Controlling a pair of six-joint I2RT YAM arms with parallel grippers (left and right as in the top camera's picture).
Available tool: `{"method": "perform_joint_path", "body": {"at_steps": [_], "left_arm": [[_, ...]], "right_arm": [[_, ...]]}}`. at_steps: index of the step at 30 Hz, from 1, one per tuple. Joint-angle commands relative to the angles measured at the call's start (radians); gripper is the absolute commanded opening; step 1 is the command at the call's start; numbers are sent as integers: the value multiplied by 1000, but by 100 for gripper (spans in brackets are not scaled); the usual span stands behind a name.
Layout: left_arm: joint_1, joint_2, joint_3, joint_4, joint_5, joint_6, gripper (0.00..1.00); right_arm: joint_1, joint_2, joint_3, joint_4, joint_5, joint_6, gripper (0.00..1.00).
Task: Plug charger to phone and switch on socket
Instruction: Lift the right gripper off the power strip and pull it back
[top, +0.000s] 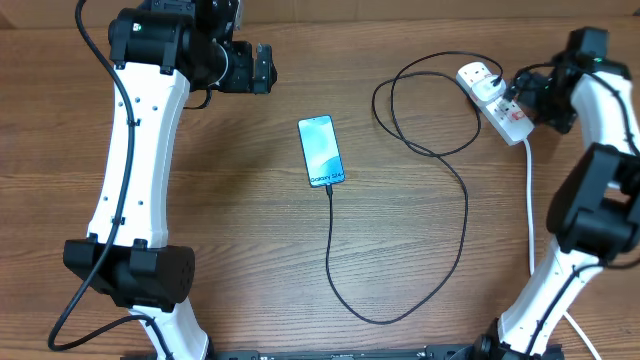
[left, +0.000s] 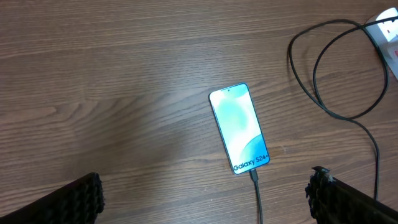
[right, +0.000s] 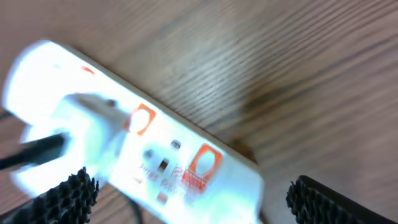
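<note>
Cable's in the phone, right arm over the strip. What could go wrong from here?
The right gripper hangs open over the socket; a push landing off the red switch might slide the strip instead of toggling it. The charger loops beside the socket, so a shifted strip could tug it from the phone.

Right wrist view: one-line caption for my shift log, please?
The right gripper, jaws open, hovers over the blurred white socket, with the charger plugged in near one end.
</note>
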Motion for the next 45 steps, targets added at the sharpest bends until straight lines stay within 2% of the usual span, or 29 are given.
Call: {"method": "perform_joint_path", "body": {"at_steps": [1, 7, 10, 16, 23, 26, 31, 38, 41, 45], "left_arm": [[0, 9, 2, 1, -13, -10, 100], [0, 9, 2, 1, -12, -10, 100], [0, 9, 2, 1, -12, -10, 100], [0, 9, 2, 1, -13, -10, 100], [0, 9, 2, 1, -13, -10, 100], [0, 9, 2, 1, -13, -10, 100], [0, 9, 2, 0, -13, -10, 100], [0, 9, 2, 1, -12, -10, 100], [0, 9, 2, 1, -12, -10, 100], [0, 9, 2, 0, -12, -10, 100]], "right_arm": [[-13, -212, 37, -36, -10, 13, 100], [-13, -452, 37, -192, -11, 124, 100], [-12, -609, 37, -312, -16, 134, 100], [-7, -814, 15, -480, -47, 133, 100], [23, -1011, -115, -509, -70, 130, 100], [24, -1089, -177, -516, -148, 130, 100], [24, -1238, -283, -596, -157, 103, 100], [24, -1316, -309, -777, -170, 109, 100], [24, -1317, -314, -774, -256, 110, 100], [24, -1317, -314, -774, -269, 110, 100]]}}
